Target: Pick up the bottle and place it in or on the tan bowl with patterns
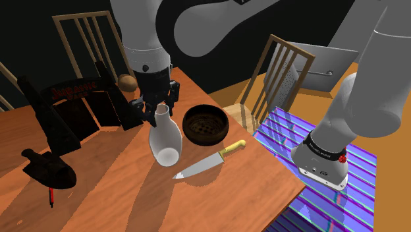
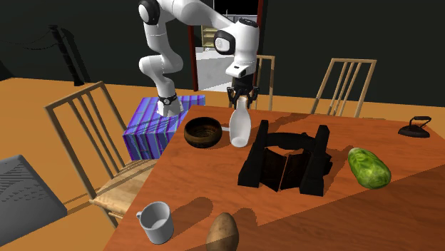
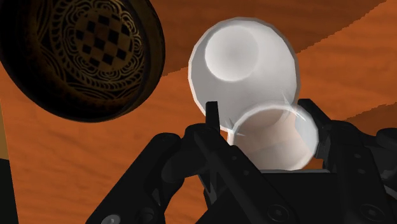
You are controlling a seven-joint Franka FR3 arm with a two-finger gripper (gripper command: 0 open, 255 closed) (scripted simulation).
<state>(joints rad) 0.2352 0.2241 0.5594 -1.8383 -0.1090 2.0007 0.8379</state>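
The white bottle stands upright on the wooden table, with its neck between the fingers of my black gripper. In the wrist view the fingers are open around the bottle's neck just under its mouth, so the gripper is not yet shut on it. The dark brown bowl with a chequered, scrolled pattern inside stands on the table right beside the bottle. From the second exterior view the bottle sits just right of the bowl, under the gripper.
A yellow-handled knife lies near the table edge in front of the bottle. A black rack, a potato, a grey mug, a green vegetable and a black iron share the table. Wooden chairs stand around it.
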